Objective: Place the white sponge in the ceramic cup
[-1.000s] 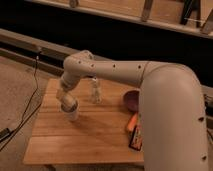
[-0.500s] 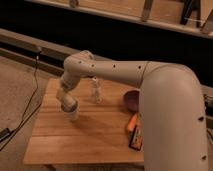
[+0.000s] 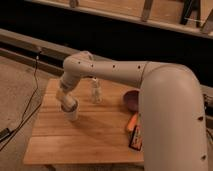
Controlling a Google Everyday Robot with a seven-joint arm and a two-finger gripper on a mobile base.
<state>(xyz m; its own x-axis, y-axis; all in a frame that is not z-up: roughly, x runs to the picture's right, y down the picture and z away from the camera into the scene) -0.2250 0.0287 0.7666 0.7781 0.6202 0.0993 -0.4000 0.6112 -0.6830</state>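
The ceramic cup (image 3: 72,114) stands on the left half of the wooden table (image 3: 90,142), small, white and upright. My gripper (image 3: 68,105) is at the end of the white arm, pointing down right on top of the cup's mouth and covering its rim. The white sponge is hidden from view; I cannot tell whether it is in the gripper or in the cup.
A slim clear bottle (image 3: 95,93) stands just right of the cup, near the arm. A maroon bowl (image 3: 131,100) sits at the right, partly behind my arm's big white link. A black-and-orange flat item (image 3: 135,134) lies at the front right. A dark cable (image 3: 27,107) hangs left of the table.
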